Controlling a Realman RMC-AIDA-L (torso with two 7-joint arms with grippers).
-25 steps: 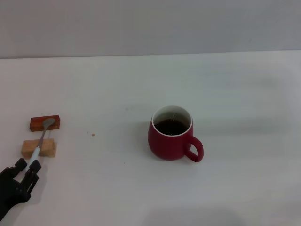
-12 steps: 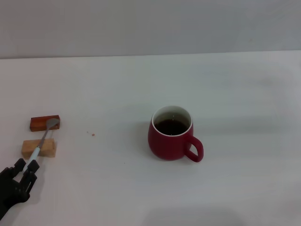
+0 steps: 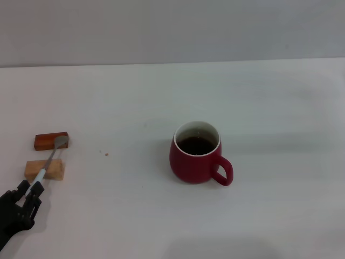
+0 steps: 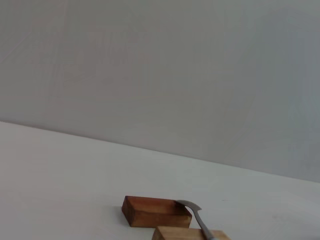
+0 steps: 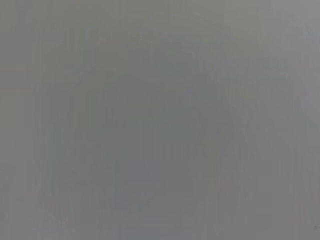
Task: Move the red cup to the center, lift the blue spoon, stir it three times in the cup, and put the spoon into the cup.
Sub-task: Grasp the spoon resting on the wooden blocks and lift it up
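Reaching in from the near left corner of the head view, the left claw [image 3: 32,193] sits low over the white bench [image 3: 161,226], and its black fingers [image 3: 35,195] are part open around the pale end of the blue spoon [image 3: 49,159]. The spoon runs away from the claw in a slanted line: its whitish handle passes over the light wooden block [image 3: 44,170], which lies just beyond the claw, and its grey neck goes on to the dark reddish wooden block [image 3: 52,141], where the metal bowl rests on the right end of that block. The two blocks lie near each other with a small strip of bench between them, the light one nearer to the robot. From the left wrist view the same things appear: the reddish block [image 4: 156,212], the top of the light block [image 4: 190,233] in front of it, and the grey spoon bowl [image 4: 192,209] touching the corner of the reddish block, with the neck crossing the light block. A small brown crumb [image 3: 107,154] lies on the bench to the right of the blocks. Further right, well apart from the spoon and about in the middle of the bench, the red cup [image 3: 196,156] stands upright with dark liquid inside and its loop handle turned to the near right. The right claw is not in any view, and the right wrist view gives only a flat grey field. Behind the bench is a plain grey wall [image 3: 172,29].
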